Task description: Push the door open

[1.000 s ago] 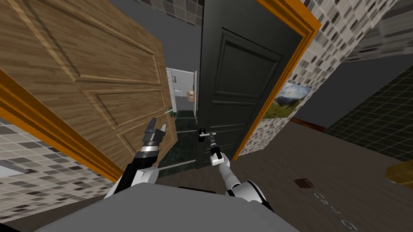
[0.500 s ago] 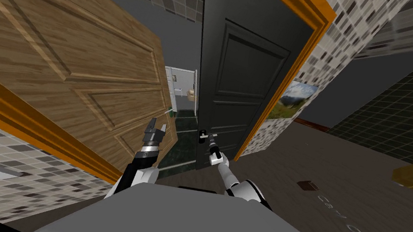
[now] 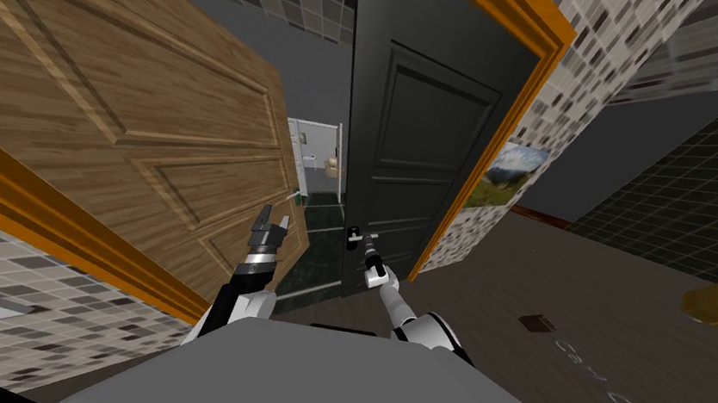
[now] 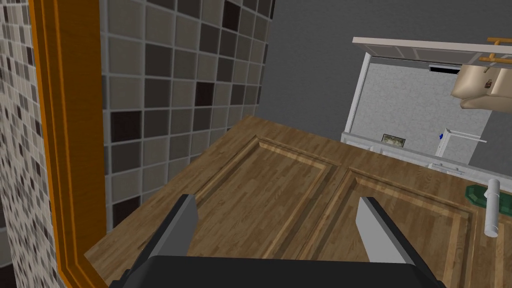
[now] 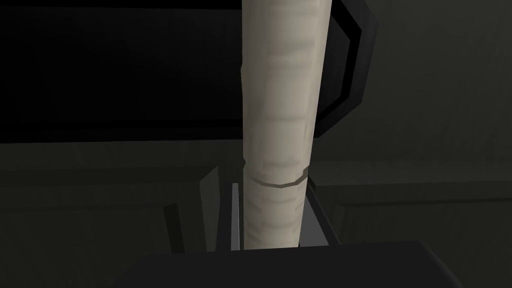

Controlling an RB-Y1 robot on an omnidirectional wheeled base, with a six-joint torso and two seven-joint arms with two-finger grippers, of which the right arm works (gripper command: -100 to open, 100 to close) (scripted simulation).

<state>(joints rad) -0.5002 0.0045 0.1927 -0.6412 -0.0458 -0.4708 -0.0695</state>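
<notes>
At the dark door (image 3: 431,135) straight ahead of us, set in its orange frame (image 3: 539,71), our right gripper (image 3: 370,244) is on the pale lever handle (image 5: 280,125) near the door's left edge. In the right wrist view the jaws are closed against the two sides of that bar, with the dark panelled face of the door just behind it. Between this door's handle edge and a wooden panelled door (image 3: 101,100) to its left, a narrow opening (image 3: 315,158) shows a white-framed room beyond.

Our left gripper (image 4: 277,202) is raised in front of the wooden door. Its jaws are spread wide and hold nothing. We cannot tell whether they touch the wood. That door's own pale handle (image 4: 492,210) sits off to one side of them. A landscape picture (image 3: 501,174) hangs on the tiled wall (image 3: 593,60) just right of the orange frame.
</notes>
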